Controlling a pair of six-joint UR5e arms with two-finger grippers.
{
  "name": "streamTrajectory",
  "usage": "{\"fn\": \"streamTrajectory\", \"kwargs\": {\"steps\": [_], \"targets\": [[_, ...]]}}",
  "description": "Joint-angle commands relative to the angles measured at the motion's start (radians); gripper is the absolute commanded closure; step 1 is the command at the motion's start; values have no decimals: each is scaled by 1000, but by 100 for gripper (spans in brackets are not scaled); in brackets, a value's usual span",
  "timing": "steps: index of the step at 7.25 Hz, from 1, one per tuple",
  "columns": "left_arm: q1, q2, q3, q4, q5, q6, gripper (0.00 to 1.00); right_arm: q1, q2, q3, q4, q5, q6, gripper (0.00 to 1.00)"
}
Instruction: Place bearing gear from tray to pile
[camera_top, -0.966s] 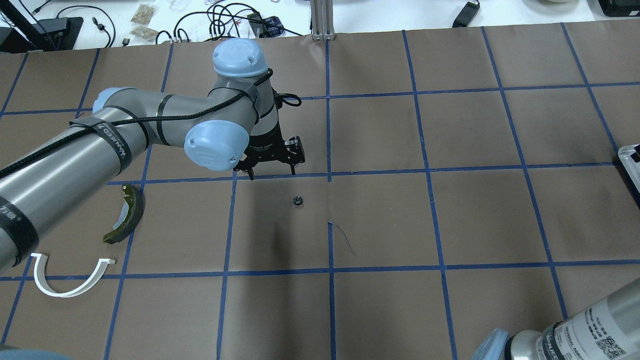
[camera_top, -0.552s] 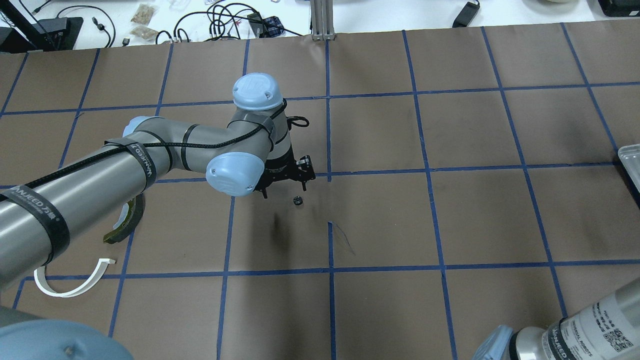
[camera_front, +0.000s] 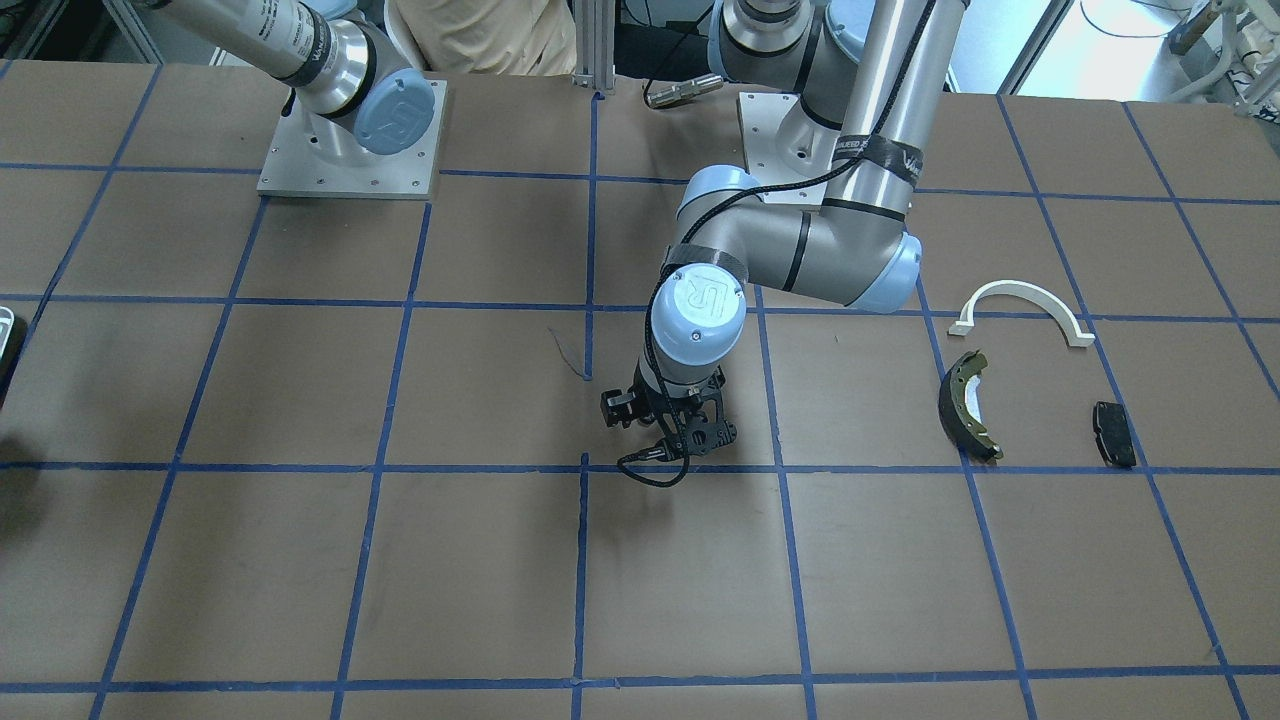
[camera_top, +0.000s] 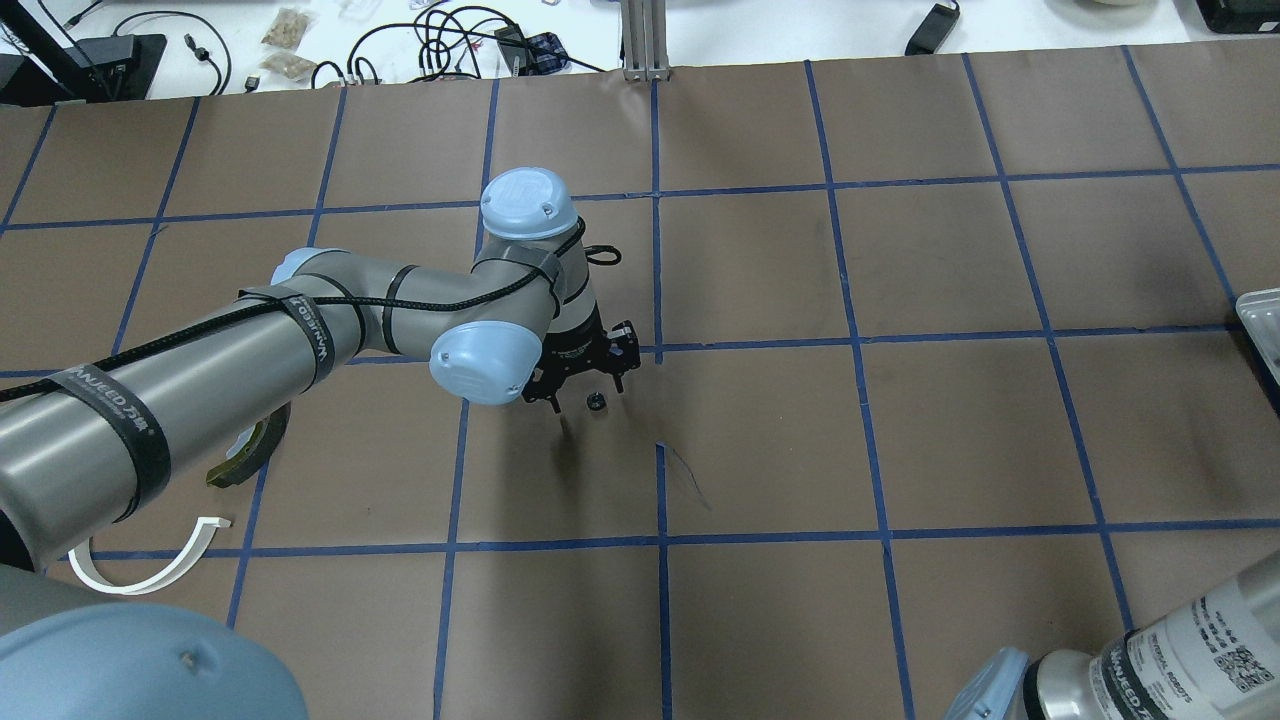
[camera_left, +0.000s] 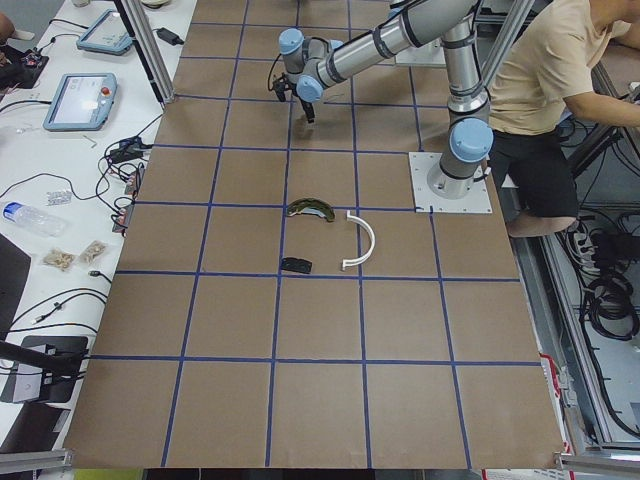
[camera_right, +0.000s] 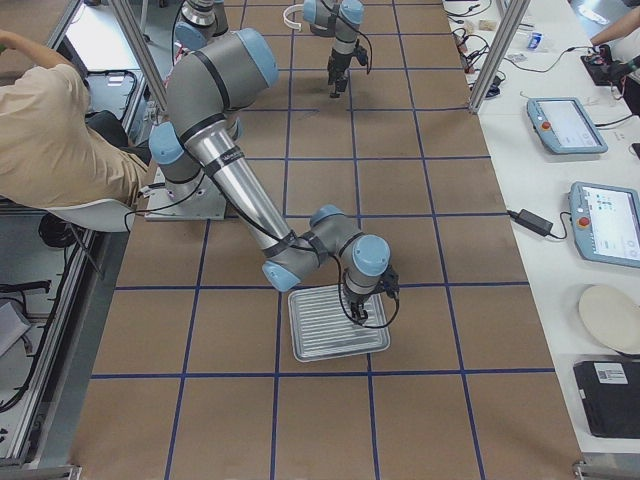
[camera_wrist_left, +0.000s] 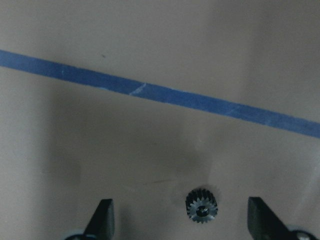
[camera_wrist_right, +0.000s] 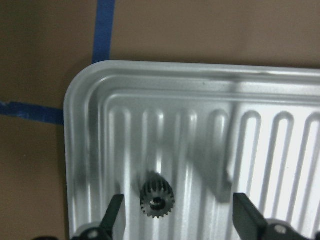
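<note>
Dark toothed bearing gear (camera_wrist_left: 202, 206) lies ungripped within the wide-open left end effector (camera_wrist_left: 180, 212).

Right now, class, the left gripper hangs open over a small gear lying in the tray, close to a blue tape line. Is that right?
Not quite. The small gear under the open left gripper lies on the brown table paper, not in the tray; the left wrist view shows it. The blue tape line is indeed close by.
</note>
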Motion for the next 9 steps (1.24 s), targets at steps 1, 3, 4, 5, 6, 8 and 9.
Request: {"fn": "streamTrajectory", "kwargs": {"steps": [1,3,4,5,6,8,9], "targets": [[-3,-2,-3,-1,-15,-33,24,0,1,3,3,-2,3,42],[-3,-3,-3,1,-11,-22,25,0,1,0,3,-2,-8,78],[-3,-5,-3,1,-11,-20,40,0,0,-2,4,-2,-8,94],[-3,-5,-4,-1,-13,-20,70,0,-2,-2,7,-4,-10,100],[-3,-5,-4,-1,-10,-22,96,0,-7,-3,9,-4,-4,100],[-3,-2,-3,-5,-1,-20,100,44,-54,-5,21,-4,15,100],[0,13,8,-16,7,-7,100,99,-82,-3,32,-30,45,100]]}}
